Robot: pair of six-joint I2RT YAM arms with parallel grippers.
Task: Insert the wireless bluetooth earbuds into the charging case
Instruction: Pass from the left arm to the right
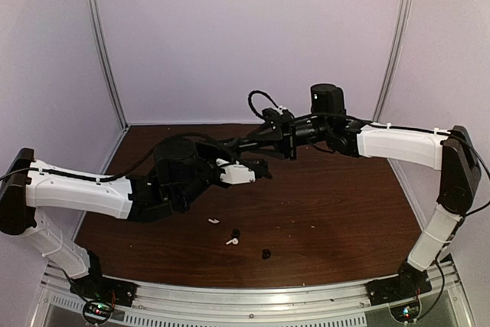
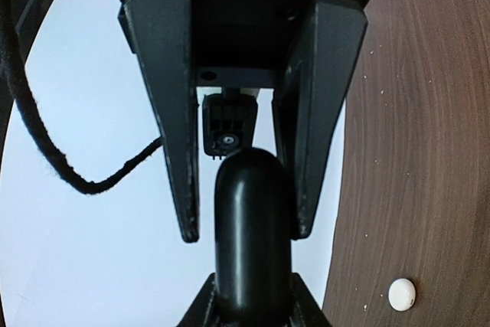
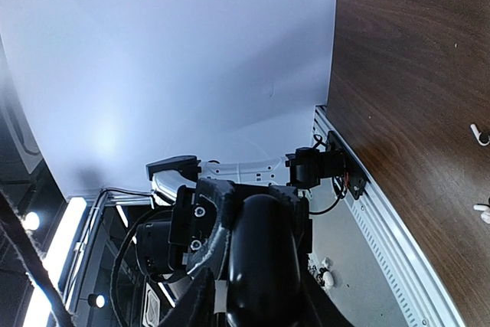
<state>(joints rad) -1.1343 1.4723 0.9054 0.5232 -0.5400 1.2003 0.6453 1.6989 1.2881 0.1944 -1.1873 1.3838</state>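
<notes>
From above, two black earbuds loose near the table's front edge, left wrist view, left gripper narrowly clamping the case aloft, right wrist view, right gripper pinching the case's other end.

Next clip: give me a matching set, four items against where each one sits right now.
Items:
1. charging case
2. black earbuds
3. white earbuds
4. pale round disc

Places:
a. on the table, one of them nearest its near edge
b. on the table, seen only in the left wrist view
c. held in the air by the left gripper
d. on the table, one of them farthest left of the loose pieces

Pairs: 1-c, 2-a, 3-d, 4-b
</notes>
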